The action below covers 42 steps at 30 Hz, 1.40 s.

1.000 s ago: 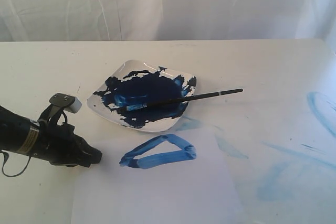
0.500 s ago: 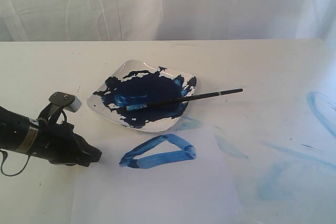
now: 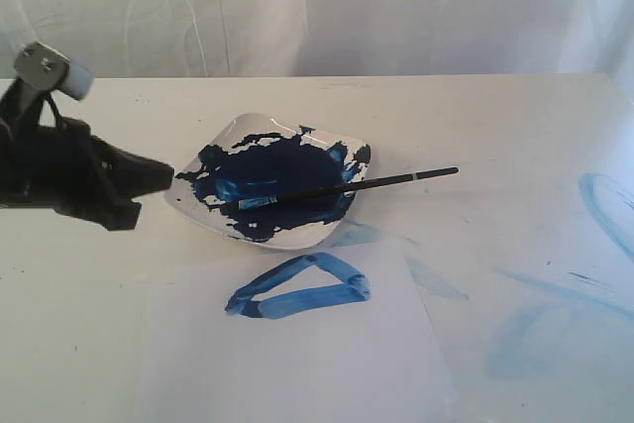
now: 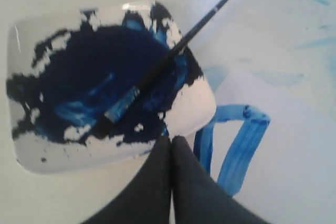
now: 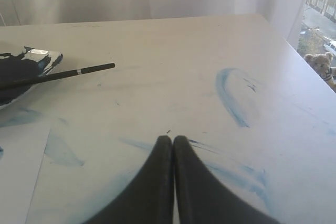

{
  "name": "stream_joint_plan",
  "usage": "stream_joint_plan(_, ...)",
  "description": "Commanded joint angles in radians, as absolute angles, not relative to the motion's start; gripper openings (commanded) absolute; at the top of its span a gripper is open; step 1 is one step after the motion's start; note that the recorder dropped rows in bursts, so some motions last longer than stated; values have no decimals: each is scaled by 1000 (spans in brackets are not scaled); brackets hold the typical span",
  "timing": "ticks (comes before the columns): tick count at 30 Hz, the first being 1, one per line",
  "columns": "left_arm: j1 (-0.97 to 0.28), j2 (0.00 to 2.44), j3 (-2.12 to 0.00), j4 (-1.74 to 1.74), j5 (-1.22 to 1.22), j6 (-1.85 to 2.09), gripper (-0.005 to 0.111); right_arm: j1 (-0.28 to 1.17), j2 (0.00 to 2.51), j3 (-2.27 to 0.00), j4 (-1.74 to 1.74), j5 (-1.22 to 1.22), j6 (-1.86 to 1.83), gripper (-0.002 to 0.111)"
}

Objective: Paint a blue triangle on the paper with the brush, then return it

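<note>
Shut and empty: the left pincer [image 3: 166,177], jaws pressed tip to tip with nothing between them; lifted since a second ago from low over the desk [image 3: 475,116], near the left corner of the blue triangle [image 3: 297,288], to a higher spot by the left rim of the dish [image 3: 297,241]; by its own wrist camera, poised at one edge of the dish. Likewise closed on nothing: the right pincer [image 5: 172,139], over bare, paint-streaked desk, out of the exterior view. Unmoved through that second: the brush [image 3: 337,188], lying across the dish with bristles in the dark blue paint pool [image 3: 267,170] and handle end jutting past the right rim over the desk; touched by neither pincer. Unchanged too: the blue triangle, a closed outline on the paper [image 3: 297,364], just in front of the dish; further right on the desk, pale-blue smears [image 3: 606,207].
</note>
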State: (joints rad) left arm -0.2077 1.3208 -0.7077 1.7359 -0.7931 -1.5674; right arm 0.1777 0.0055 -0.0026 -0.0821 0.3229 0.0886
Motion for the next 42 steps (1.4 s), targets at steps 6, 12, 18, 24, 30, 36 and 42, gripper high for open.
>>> stream_joint_plan(6,-212,908,-705,1744,-714,-1524,0,179,0,0,-81,316,81,0)
stream_joint_plan(12,-212,696,-705,1744,-648,-1560,0,179,0,0,-81,316,81,0)
stream_joint_plan(18,-212,521,-705,1744,-544,-1742,0,179,0,0,-81,316,81,0)
stream_joint_plan(24,-212,349,-670,1744,-461,-1792,0,179,0,0,-81,316,81,0)
stream_joint_plan(30,-210,150,-509,1744,-287,-1863,0,179,0,0,-81,316,81,0)
stream_joint_plan(36,-210,0,-304,1744,-129,-1882,0,179,0,0,-81,316,81,0)
stream_joint_plan(42,-199,0,-179,1744,-81,-1907,0,179,0,0,-81,316,83,0)
